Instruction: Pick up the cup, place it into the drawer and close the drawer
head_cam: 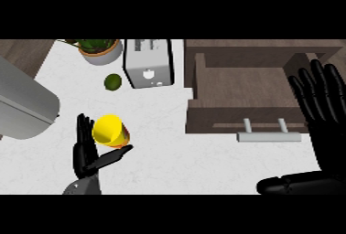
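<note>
A yellow cup (pixel 108 130) with an orange-red side stands on the white counter (pixel 189 160), left of centre. My left hand (pixel 86 154) is right beside it, its straight fingers along the cup's left side and its thumb stretched out below the cup's base; the hand is open. The wooden drawer (pixel 202 116) is pulled out at the upper right, with nothing inside and a pale bar handle (pixel 267 135) on its front. My right hand (pixel 319 98) stands open with fingers up over the drawer's right edge, far from the cup.
A silver toaster (pixel 150 64) stands at the back, just left of the drawer. A potted plant (pixel 100 49) and a green round fruit (pixel 113 82) lie behind the cup. A large grey appliance (pixel 24 103) fills the left edge.
</note>
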Tool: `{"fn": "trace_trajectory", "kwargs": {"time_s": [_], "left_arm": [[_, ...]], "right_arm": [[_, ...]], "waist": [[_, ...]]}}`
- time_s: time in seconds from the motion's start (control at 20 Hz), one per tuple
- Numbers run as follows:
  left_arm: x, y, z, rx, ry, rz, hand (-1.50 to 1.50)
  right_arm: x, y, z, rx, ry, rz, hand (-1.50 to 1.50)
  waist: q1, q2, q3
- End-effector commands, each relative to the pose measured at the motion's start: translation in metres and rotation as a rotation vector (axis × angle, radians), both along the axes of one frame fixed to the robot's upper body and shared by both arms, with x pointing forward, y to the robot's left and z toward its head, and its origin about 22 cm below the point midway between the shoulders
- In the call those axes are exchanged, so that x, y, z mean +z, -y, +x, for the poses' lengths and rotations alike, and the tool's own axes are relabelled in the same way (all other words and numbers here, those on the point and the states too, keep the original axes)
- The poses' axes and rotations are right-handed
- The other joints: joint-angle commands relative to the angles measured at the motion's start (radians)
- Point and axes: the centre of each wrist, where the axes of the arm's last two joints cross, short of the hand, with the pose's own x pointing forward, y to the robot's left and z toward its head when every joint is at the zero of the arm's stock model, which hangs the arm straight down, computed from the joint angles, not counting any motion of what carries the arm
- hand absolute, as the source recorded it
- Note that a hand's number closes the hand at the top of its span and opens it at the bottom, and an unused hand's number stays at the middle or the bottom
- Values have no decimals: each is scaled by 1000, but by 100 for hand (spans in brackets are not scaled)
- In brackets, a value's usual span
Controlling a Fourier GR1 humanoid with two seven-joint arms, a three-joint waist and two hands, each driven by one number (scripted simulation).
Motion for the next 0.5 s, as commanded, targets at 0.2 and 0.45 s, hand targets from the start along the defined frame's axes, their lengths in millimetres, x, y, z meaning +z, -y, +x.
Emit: {"fn": "trace_trajectory", "kwargs": {"time_s": [0.2, 0.45], "left_arm": [[-5, 3, 14, -5, 26, -59, -150], [-14, 3, 18, -22, 44, -105, -150]], "right_arm": [[-2, 4, 6, -5, 24, 8, -150], [-2, 5, 4, -9, 7, 22, -150]], "waist": [[0, 0, 0], [-2, 1, 0]]}}
